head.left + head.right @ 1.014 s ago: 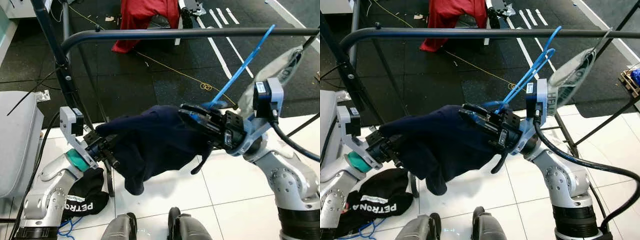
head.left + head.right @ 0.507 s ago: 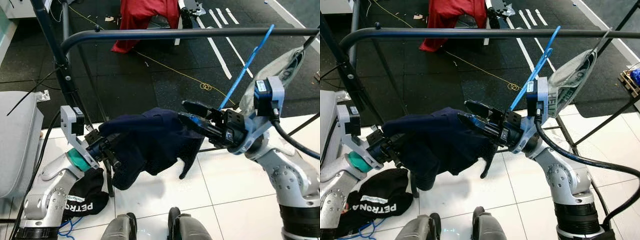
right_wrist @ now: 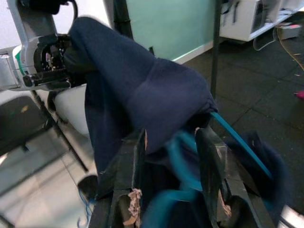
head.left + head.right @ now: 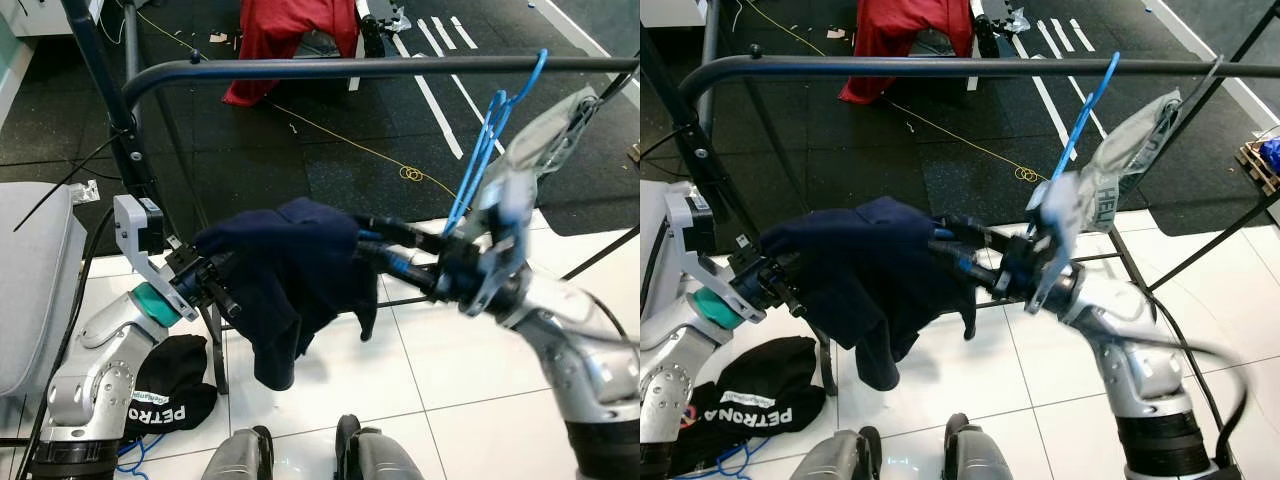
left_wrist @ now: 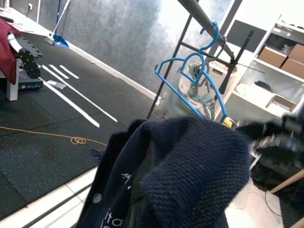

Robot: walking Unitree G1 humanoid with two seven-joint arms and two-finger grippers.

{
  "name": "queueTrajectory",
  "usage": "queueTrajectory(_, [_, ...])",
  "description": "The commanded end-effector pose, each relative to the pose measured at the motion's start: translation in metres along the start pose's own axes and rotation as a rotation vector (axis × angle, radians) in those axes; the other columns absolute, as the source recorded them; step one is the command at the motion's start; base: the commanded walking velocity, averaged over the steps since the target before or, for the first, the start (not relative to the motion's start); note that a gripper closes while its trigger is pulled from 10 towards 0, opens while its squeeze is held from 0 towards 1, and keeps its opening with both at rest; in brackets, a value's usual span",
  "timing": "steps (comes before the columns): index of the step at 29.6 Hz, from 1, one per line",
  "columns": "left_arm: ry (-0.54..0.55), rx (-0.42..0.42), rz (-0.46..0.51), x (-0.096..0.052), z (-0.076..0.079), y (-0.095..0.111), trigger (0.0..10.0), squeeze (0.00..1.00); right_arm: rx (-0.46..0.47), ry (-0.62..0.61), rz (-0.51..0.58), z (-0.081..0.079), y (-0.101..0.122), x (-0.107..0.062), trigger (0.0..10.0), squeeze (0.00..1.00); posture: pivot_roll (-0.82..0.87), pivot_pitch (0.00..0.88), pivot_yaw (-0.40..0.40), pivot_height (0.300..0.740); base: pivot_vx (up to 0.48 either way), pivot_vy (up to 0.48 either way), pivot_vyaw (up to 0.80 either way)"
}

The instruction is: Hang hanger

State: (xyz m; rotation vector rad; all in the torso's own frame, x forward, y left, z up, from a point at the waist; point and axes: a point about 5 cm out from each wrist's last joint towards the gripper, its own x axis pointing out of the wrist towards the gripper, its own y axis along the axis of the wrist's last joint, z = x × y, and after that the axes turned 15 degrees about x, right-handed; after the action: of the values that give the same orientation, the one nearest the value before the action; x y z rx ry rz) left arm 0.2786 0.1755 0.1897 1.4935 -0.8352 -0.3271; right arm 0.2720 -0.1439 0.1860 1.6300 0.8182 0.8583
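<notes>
A blue hanger slants up on the right, its hook at the black rail. A navy garment is draped between my two grippers and sags below them. My left gripper is shut on the garment's left end, its fingers buried in the cloth. My right gripper is blurred by motion; its fingers stand apart, with the hook of another blue hanger between them.
A pale grey-green garment hangs on the rail just right of the hanger. The rack's upright stands behind my left arm. A black garment lies on the tiles, a grey cushion sits left, and a red cloth lies beyond.
My right gripper's fingers spread apart. The hanger swung more upright and its hook stayed at the rail. The garment slid toward my left gripper and now sags lower.
</notes>
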Motion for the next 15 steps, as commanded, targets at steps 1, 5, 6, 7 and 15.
queueTrajectory(1, [-0.010, 0.000, 0.022, 0.000, -0.001, 0.003, 0.0, 0.00, -0.025, -0.008, 0.049, -0.002, 0.005, -0.002, 10.0, 0.00, -0.07, 0.129, 0.002, 0.740, 0.000, 0.000, 0.00])
queueTrajectory(5, [-0.012, 0.002, 0.021, 0.000, -0.002, 0.004, 0.0, 0.00, -0.004, -0.007, 0.176, -0.006, 0.017, -0.005, 10.0, 0.00, -0.07, 0.129, 0.006, 0.740, 0.000, 0.000, 0.00])
queueTrajectory(6, [-0.012, 0.003, 0.020, 0.000, -0.003, 0.004, 0.0, 0.00, -0.011, -0.008, 0.191, -0.007, 0.018, -0.006, 10.0, 0.00, -0.07, 0.129, 0.006, 0.740, 0.000, 0.000, 0.00])
queueTrajectory(7, [-0.012, 0.003, 0.020, 0.000, -0.003, 0.004, 0.0, 0.00, -0.011, -0.008, 0.191, -0.007, 0.018, -0.006, 10.0, 0.00, -0.07, 0.129, 0.006, 0.740, 0.000, 0.000, 0.00])
queueTrajectory(15, [-0.009, 0.003, 0.024, 0.002, -0.003, 0.005, 0.0, 0.00, -0.033, -0.072, 0.223, -0.008, 0.003, -0.016, 10.0, 0.60, -0.07, 0.130, 0.001, 0.740, 0.000, 0.000, 0.00])
